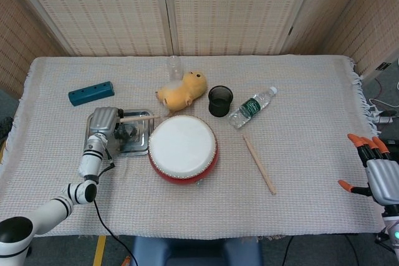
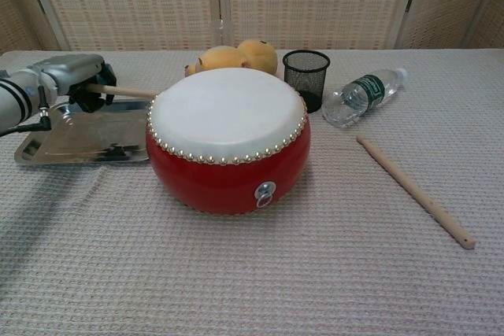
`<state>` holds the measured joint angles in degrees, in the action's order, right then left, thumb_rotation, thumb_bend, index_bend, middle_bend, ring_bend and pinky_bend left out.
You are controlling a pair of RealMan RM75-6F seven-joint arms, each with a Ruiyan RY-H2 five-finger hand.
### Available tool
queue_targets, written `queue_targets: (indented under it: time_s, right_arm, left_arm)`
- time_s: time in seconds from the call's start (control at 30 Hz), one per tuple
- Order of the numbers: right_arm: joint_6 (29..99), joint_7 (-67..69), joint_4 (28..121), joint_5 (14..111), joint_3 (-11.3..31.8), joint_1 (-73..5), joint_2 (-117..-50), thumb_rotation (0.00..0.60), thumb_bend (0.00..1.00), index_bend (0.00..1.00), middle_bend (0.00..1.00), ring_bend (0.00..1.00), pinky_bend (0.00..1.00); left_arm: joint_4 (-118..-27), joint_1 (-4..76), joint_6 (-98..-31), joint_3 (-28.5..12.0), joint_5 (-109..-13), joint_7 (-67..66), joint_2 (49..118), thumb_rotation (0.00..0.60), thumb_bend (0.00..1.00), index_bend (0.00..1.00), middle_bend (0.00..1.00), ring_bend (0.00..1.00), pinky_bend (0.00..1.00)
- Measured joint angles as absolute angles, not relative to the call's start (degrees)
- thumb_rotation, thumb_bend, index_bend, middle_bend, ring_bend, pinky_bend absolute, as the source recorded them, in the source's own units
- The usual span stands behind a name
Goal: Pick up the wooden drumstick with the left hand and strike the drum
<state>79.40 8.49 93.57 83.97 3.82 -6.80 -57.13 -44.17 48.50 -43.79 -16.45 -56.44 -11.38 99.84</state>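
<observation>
A red drum with a white skin stands at the table's middle. My left hand hovers over a metal tray left of the drum and grips a wooden drumstick. The drumstick points right, and its tip reaches the drum's left rim. In the chest view the left hand shows at the left edge. A second drumstick lies on the cloth right of the drum. My right hand hangs at the table's right edge with its fingers apart, holding nothing.
Behind the drum sit a yellow plush toy, a black mesh cup and a lying water bottle. A teal block lies at the back left. A clear glass stands behind the toy.
</observation>
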Motion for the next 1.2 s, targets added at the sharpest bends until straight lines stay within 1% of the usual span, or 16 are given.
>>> queue_targets:
  time_s: [0.13, 0.27, 0.37, 0.5, 0.67, 0.73, 0.97, 1.13, 1.2]
  right_arm:
    - [79.7, 8.6, 93.5, 84.1, 3.9, -6.7, -57.1, 0.600, 0.02, 0.07, 0.10, 0.00, 0.00]
    - [79.8, 8.8, 93.4, 84.1, 3.9, -6.6, -57.1, 0.600, 0.02, 0.07, 0.10, 0.00, 0.00]
    - [79.9, 8.8, 93.3, 84.1, 3.9, -6.6, -57.2, 0.600, 0.02, 0.07, 0.10, 0.00, 0.00]
    - [80.2, 8.9, 93.2, 84.2, 4.0, -6.6, -57.3, 0.600, 0.02, 0.07, 0.10, 0.00, 0.00]
    - [80.4, 9.0, 93.2, 84.3, 4.0, -6.5, -57.3, 0.600, 0.02, 0.07, 0.10, 0.00, 0.00]
    - [80.5, 9.0, 93.2, 84.3, 4.0, -6.4, -57.3, 0.600, 0.02, 0.07, 0.10, 0.00, 0.00]
    - [80.9, 8.8, 93.5, 84.4, 4.0, -6.2, -57.2, 0.600, 0.02, 0.07, 0.10, 0.00, 0.00]
    - [81.1, 9.0, 93.6, 84.4, 4.1, -6.1, -57.0, 0.600, 0.02, 0.07, 0.10, 0.00, 0.00]
    - [81.1, 9.3, 93.6, 84.4, 4.1, -6.1, -56.9, 0.600, 0.02, 0.07, 0.10, 0.00, 0.00]
  left_arm:
    - [-45.7, 48.4, -43.1, -16.7, -55.7, -12.1, 99.2, 0.600, 0.68, 0.24, 0.24, 0.14, 0.28]
    - [-46.6, 48.5, -42.4, -16.9, -54.8, -13.1, 98.7, 0.600, 0.58, 0.13, 0.13, 0.04, 0.18]
    - [-47.0, 48.5, -42.3, -17.0, -54.3, -13.8, 98.4, 0.600, 0.49, 0.07, 0.08, 0.00, 0.13]
    - [-47.4, 48.5, -42.3, -17.2, -53.5, -14.1, 98.2, 0.600, 0.35, 0.01, 0.02, 0.00, 0.08]
    - [-47.6, 48.6, -41.7, -17.5, -52.7, -14.4, 98.0, 0.600, 0.26, 0.00, 0.00, 0.00, 0.04]
    - [-47.7, 48.7, -41.4, -17.6, -52.4, -14.4, 97.9, 0.600, 0.24, 0.00, 0.00, 0.00, 0.02]
    - [-48.2, 48.9, -41.4, -17.7, -52.0, -14.5, 97.8, 0.600, 0.23, 0.00, 0.00, 0.00, 0.01]
    - [-49.5, 48.5, -43.2, -18.2, -52.1, -13.6, 97.1, 0.600, 0.22, 0.00, 0.00, 0.00, 0.02]
    - [-51.0, 47.9, -44.5, -18.7, -52.2, -12.4, 96.4, 0.600, 0.23, 0.02, 0.01, 0.00, 0.02]
